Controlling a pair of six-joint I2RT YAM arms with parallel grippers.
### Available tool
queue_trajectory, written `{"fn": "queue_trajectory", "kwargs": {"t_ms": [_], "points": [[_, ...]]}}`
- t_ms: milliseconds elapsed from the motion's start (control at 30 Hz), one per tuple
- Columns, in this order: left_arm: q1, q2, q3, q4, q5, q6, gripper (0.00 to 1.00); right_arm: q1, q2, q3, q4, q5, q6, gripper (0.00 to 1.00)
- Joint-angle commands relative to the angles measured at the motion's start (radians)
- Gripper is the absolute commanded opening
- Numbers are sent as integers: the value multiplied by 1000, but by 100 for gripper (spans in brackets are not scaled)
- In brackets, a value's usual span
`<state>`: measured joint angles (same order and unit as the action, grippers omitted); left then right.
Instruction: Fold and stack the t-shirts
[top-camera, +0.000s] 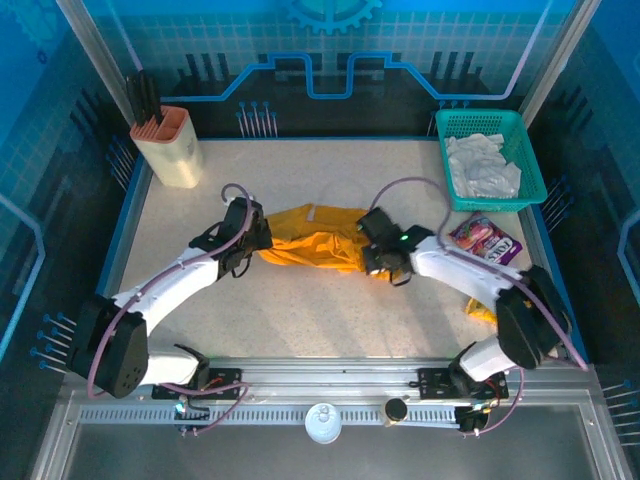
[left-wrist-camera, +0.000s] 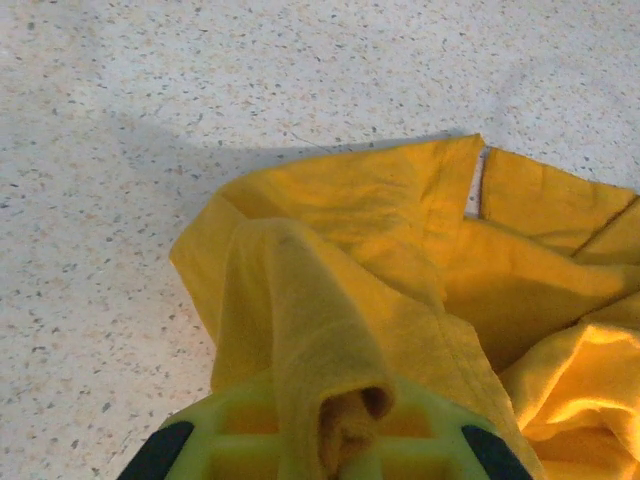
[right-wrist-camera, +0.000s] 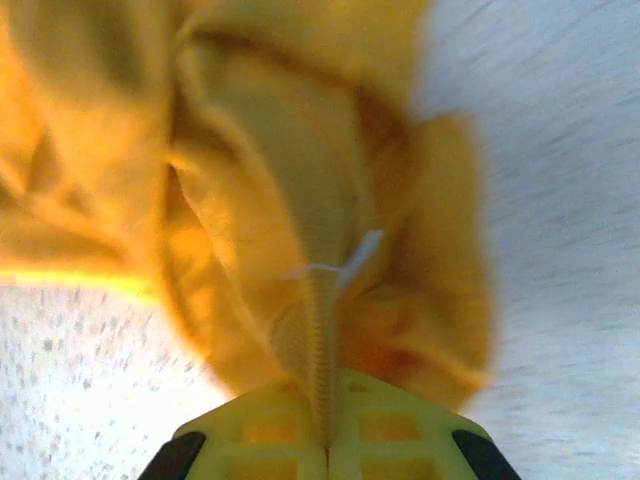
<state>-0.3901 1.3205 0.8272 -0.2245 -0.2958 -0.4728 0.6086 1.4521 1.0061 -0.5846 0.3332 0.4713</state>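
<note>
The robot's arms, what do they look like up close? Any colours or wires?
The left arm and right arm have white shells, bulky black joints and looping mauve cables. A green light glows on the right wrist. The fingers are lime-yellow gridded plastic with black corners.

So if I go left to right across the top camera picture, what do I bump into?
cream tool holder → left gripper → mustard-orange t-shirt → right gripper → green basket
</note>
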Motion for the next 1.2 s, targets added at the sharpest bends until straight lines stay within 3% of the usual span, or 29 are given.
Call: {"fn": "queue_trajectory", "kwargs": {"t_ms": [0,167,367,533,633,800,900,933,967,1067,1167], "points": [[2,-30,-17,-30,-49,2,0,-169,-93,-3,-63,-11,-40,0],[3,0,-37,-4,-5,-1,0,-382,-86,-120,25,-84,-31,0],[2,46,-40,34,38,-7,0,-476,46,-174,114,-108,-8,1],[0,56,-34,-18,55,-32,0,-474,89,-106,88,-162,-3,39],[-10,13,-105,-80,39,-139,0,-455,45,-99,59,-166,-2,56],[-23,-200,-377,-122,-22,-519,0,-448,-29,-159,40,-203,11,62],[-23,-422,-532,-111,-59,-689,18,-437,-58,-184,42,-235,18,62],[-23,-509,-560,-128,-81,-720,31,-428,-65,-184,36,-242,18,62],[-23,-592,-571,-154,-105,-731,50,-419,-73,-182,31,-246,20,62],[-23,-783,-530,-235,-175,-665,75,-378,-96,-162,17,-259,20,63],[-23,-807,-414,-288,-214,-518,84,-333,-109,-132,5,-271,25,63]]}}
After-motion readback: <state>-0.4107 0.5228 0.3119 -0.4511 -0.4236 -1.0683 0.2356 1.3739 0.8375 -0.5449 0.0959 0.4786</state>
